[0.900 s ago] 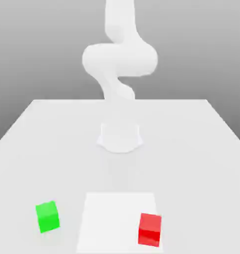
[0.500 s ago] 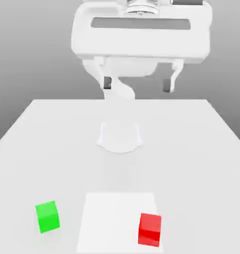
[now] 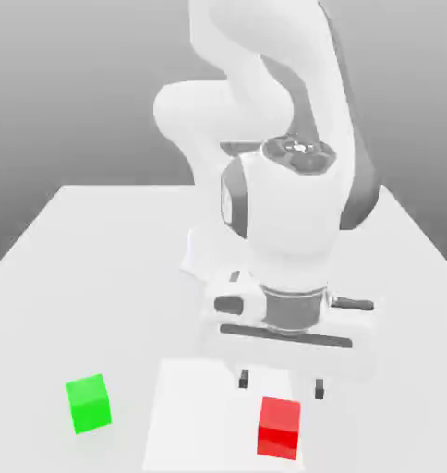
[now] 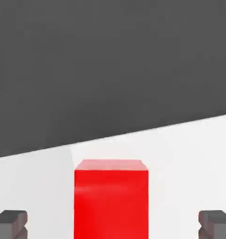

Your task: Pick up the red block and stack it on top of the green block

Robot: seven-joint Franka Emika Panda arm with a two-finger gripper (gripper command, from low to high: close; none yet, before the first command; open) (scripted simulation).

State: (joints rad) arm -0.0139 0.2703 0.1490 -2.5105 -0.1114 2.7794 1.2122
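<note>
Claw (image 3: 281, 383) spread wide, gripping nothing, poised just above red block (image 3: 279, 427); green block (image 3: 89, 403) well aside on bench (image 3: 98, 268).

- I see the red block (image 3: 279, 428), a small smooth bright-red cube, flat on the table near its front edge, toward the exterior view's right.
- The green block (image 3: 89, 403), same size and bright green, sits flat well apart toward the exterior view's left, turned slightly.
</note>
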